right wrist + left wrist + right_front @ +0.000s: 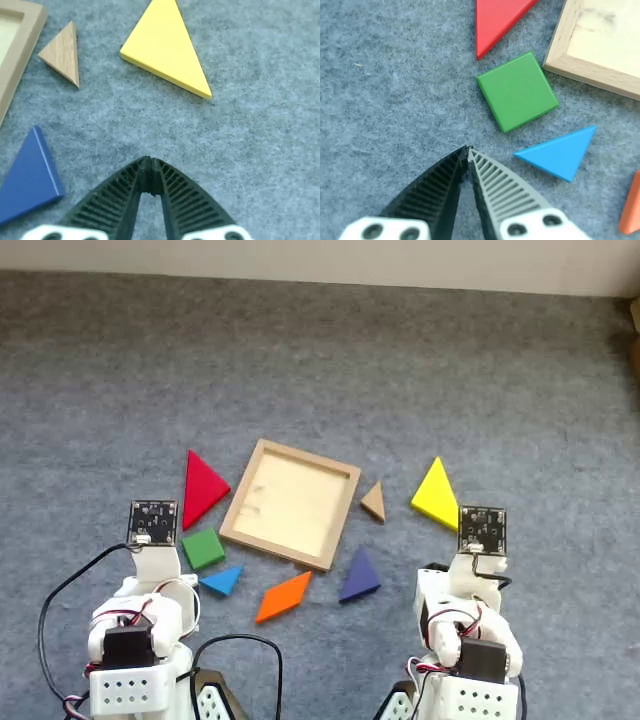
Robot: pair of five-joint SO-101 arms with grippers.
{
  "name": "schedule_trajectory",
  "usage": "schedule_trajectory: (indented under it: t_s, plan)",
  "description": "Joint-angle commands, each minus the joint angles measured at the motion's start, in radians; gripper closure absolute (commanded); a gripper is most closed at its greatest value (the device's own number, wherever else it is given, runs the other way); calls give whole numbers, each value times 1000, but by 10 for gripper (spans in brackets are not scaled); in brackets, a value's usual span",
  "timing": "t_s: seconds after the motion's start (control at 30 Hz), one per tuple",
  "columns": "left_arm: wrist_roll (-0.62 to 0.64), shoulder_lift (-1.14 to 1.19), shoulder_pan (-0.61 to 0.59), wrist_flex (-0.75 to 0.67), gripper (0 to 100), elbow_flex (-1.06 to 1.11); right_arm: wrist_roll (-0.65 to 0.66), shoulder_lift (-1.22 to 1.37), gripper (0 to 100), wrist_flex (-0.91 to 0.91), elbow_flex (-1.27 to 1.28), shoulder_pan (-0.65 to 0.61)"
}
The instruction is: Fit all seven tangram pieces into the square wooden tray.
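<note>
The square wooden tray (239, 506) lies empty in the middle of the grey carpet. To its left are a red triangle (202, 486), a green square (203, 548) and a light blue triangle (222, 580). An orange parallelogram (284, 597) and a dark blue triangle (359, 577) lie in front of it. A small wooden triangle (374, 502) and a yellow triangle (436, 494) sit to its right. My left gripper (468, 151) is shut and empty, just short of the green square (517, 92). My right gripper (149, 161) is shut and empty, short of the yellow triangle (165, 47).
Both arm bases stand at the near edge, the left one (135, 645) and the right one (468, 640), with black cables (235, 645) looped between them. Open carpet stretches behind the tray up to a pale wall.
</note>
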Motion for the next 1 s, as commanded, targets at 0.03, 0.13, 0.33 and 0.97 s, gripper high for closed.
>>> schedule_trajectory:
  t_s: [0.03,0.13,0.33,0.97]
  plan:
    - [-8,-31,-1,6,986,19,8,5,990,-15,-217,-1]
    - [-8,-31,-1,6,986,19,8,7,990,-15,-325,-7]
    - [-8,-31,-1,6,986,19,8,211,991,-22,-503,-8]
    - [-8,-31,-1,6,986,19,14,1561,926,-170,-1153,-90]
